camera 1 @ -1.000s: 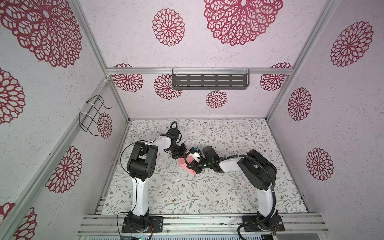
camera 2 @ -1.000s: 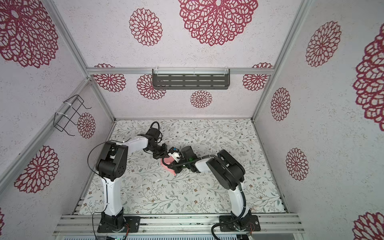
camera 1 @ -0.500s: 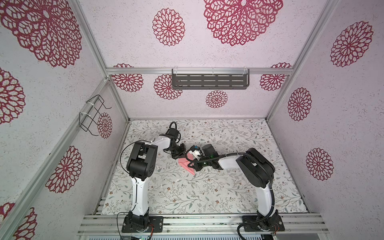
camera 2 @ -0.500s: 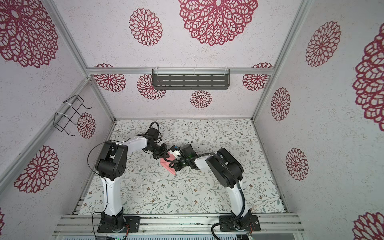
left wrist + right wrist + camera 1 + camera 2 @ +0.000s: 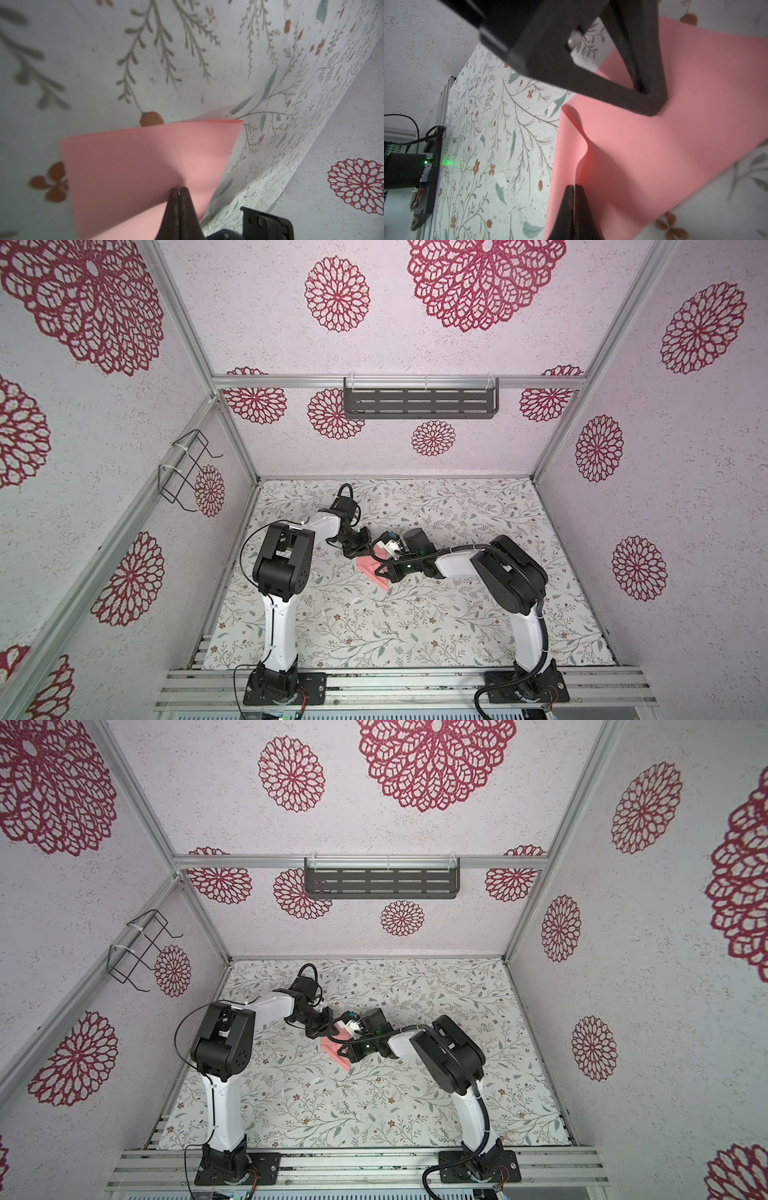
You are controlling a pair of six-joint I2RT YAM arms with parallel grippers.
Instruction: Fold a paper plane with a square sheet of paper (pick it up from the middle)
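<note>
The square sheet of paper [image 5: 369,567] [image 5: 333,1049] is salmon pink and lies creased on the flowered mat between the two arms. My left gripper [image 5: 360,552] [image 5: 178,189] is shut, with its tips pressed down on the sheet [image 5: 145,158]. In the right wrist view the left gripper [image 5: 649,111] stands on a flat part of the paper [image 5: 695,104]. My right gripper [image 5: 377,571] [image 5: 574,186] is shut on a raised ridge of the sheet, which buckles up into its jaws. No paper plane shape shows.
A grey slotted shelf [image 5: 419,400] hangs on the back wall and a wire basket [image 5: 185,466] on the left wall. An aluminium rail [image 5: 395,682] bearing both arm bases runs along the front. Small white paper scraps [image 5: 501,179] lie on the mat [image 5: 415,626].
The right arm has drawn a little to the left and back, carrying its pinch of paper with it. The left gripper has stayed on the sheet.
</note>
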